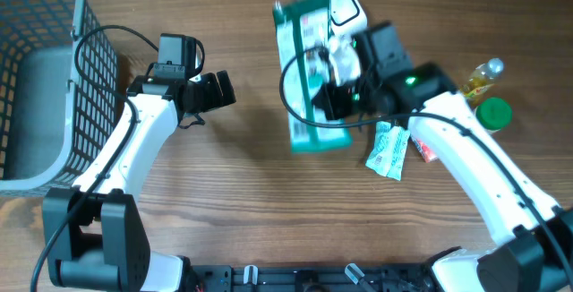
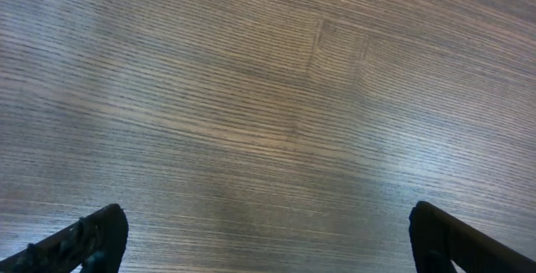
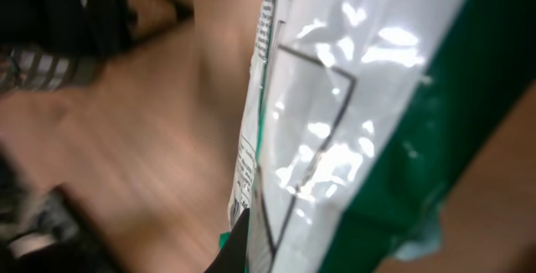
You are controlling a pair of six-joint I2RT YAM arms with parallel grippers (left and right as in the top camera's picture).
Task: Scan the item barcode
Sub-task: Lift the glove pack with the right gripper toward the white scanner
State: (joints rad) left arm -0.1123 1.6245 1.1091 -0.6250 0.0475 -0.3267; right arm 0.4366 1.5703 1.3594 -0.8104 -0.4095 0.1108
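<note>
Raised nearest the overhead lens, a flat green-and-white packet (image 1: pixel 309 77) of glossy, crinkled film hangs above the surface (image 1: pixel 251 193), clamped at its right edge by the right pincer (image 1: pixel 327 95), whose fingers are pressed together on the thin film. Behind the packet's top corner sits a white device (image 1: pixel 345 10) with a dark face, partly covered by it. Left of the arm lie a small teal sachet (image 1: pixel 388 149) and a reddish item (image 1: pixel 421 153) mostly hidden under the arm; right of it, a clear bottle (image 1: pixel 482 79) of yellow liquid and a round green lid (image 1: pixel 493 113). A grey wire basket (image 1: pixel 45 86) is cut off at the left edge. The left pincer (image 1: pixel 215 90) hovers over bare wood, well apart from the packet. From the left wrist, only striped wood grain shows, with two dark fingertips (image 2: pixel 96 233) far apart at the bottom corners, holding nothing. From the right wrist, the packet fills the frame: shiny white film with a thin dark outlined box, fine print too blurred to read, and a green band; one dark fingertip (image 3: pixel 234 248) peeks in at the bottom edge, and the background is smeared.
</note>
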